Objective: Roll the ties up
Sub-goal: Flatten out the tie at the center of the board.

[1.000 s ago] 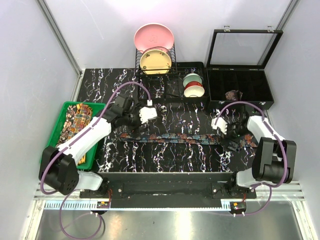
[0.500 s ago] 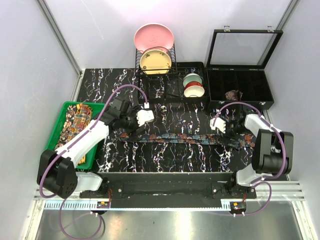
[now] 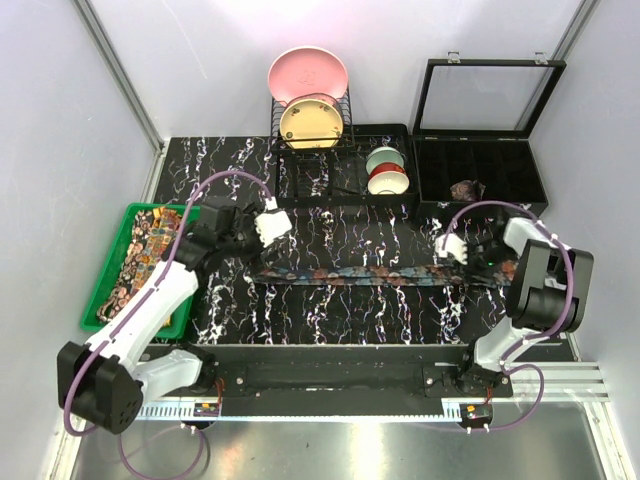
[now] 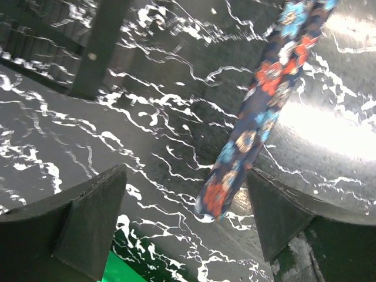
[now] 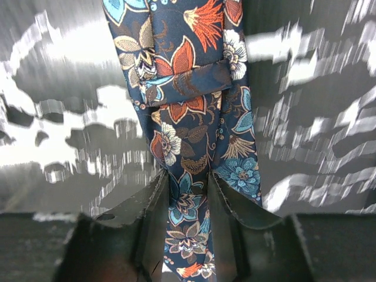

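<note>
A dark blue floral tie (image 3: 350,273) lies flat and stretched out across the marble table. Its narrow tip (image 4: 220,197) rests on the table between my left gripper's wide-apart fingers (image 4: 94,211), nearer the right one, and neither finger touches it. My left gripper (image 3: 272,222) (image 4: 185,173) is open above that left end. At the wide end, my right gripper (image 3: 450,247) (image 5: 188,182) has its fingers (image 5: 153,205) pressed in on both sides of the tie (image 5: 188,94), bunching the fabric between them. Yellow paisley ties (image 3: 145,255) lie in a green tray (image 3: 150,208). A rolled tie (image 3: 466,189) sits in the black box.
The black compartment box (image 3: 520,205) stands open at the back right, lid up. A dish rack with a pink plate (image 3: 308,75) and a yellow plate is at the back centre, with stacked bowls (image 3: 386,170) beside it. The green tray borders the table's left edge.
My right gripper has closed in on the tie's wide end and shifted slightly right. My left arm has drawn back to the left, its gripper still wide.
</note>
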